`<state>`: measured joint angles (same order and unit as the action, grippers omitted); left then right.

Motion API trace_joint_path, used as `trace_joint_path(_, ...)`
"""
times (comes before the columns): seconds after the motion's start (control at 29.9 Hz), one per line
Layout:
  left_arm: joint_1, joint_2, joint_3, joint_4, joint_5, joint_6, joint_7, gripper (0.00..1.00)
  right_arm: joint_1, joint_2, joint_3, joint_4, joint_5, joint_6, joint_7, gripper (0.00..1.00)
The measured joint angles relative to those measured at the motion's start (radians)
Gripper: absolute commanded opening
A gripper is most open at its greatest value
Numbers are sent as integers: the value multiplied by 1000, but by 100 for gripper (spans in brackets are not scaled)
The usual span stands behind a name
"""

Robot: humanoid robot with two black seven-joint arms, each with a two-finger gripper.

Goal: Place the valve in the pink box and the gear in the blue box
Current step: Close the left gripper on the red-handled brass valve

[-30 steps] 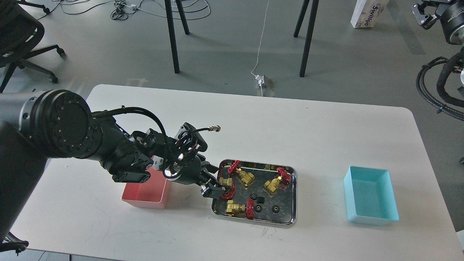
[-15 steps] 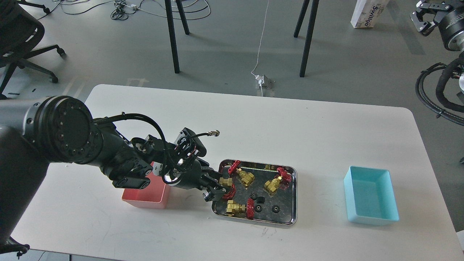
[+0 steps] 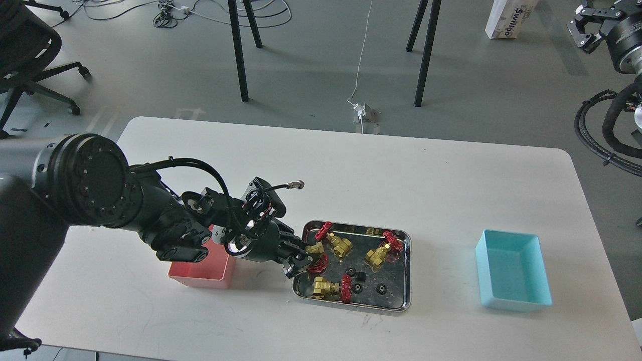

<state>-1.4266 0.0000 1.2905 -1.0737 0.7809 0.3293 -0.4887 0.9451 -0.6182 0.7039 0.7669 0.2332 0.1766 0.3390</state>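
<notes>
Because the brass valve [image 3: 315, 249] lies at the steel tray's [image 3: 407, 273] left edge, the left hand [image 3: 300, 257] closes around it there, nearest the pink box [image 3: 200, 271].

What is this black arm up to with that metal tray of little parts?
It is sorting parts. The left end effector has reached into the steel tray and its fingers sit around one brass valve at the tray's left edge. Three more valves and a few tiny black gears lie in the tray. The pink box sits beside the arm and the blue box looks empty. The right end effector is up off the table.
</notes>
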Motion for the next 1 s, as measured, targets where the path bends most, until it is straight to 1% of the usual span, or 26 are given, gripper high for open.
trace_joint_path(0.23, 0, 0, 0, -1, 2, 16, 0, 21, -3, 0, 0, 0, 0, 0, 0, 100)
trace_joint_path(0.53, -5, 0, -19, -11, 4, 25, 0, 17, -14, 0, 0, 0, 0, 0, 0, 100)
trace_joint_path(0.9, -13, 0, -55, -23, 9, 38, 0, 16, -16, 1, 4, -2, 0, 2, 0, 100)
trace_joint_path(1.0, -30, 0, -64, -56, 9, 39, 0, 16, -16, 1, 5, -2, 0, 2, 0, 100)
